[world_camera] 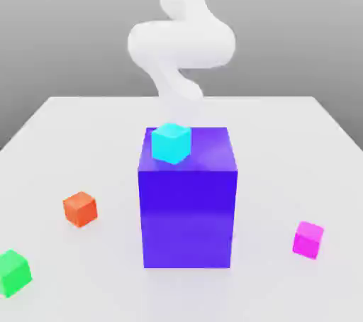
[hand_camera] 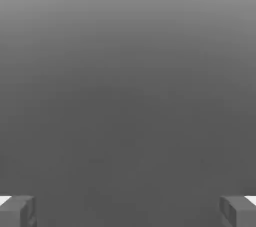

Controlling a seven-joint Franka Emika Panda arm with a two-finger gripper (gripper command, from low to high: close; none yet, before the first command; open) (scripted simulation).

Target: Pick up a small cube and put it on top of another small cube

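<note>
Big blue block (world_camera: 187, 200) hides the arm's (world_camera: 181, 37) lower end in the exterior view. In the hand view the gripper (hand_camera: 128, 211) is cut off: just two fingertips (hand_camera: 17, 211) at the edges, spread wide w/ nothing between. Pink cube (world_camera: 308, 240) sits on the table (world_camera: 283, 129), exterior view's right, well apart from the arm. Cyan cube (world_camera: 171, 142) is on the block.

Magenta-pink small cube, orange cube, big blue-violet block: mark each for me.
Small plain magenta-pink cube (world_camera: 308, 240): exterior view, on its front face.
Small orange cube (world_camera: 80, 209): exterior view, at its near edge.
Big blue-violet block (world_camera: 187, 218): exterior view, on its front face.
</note>
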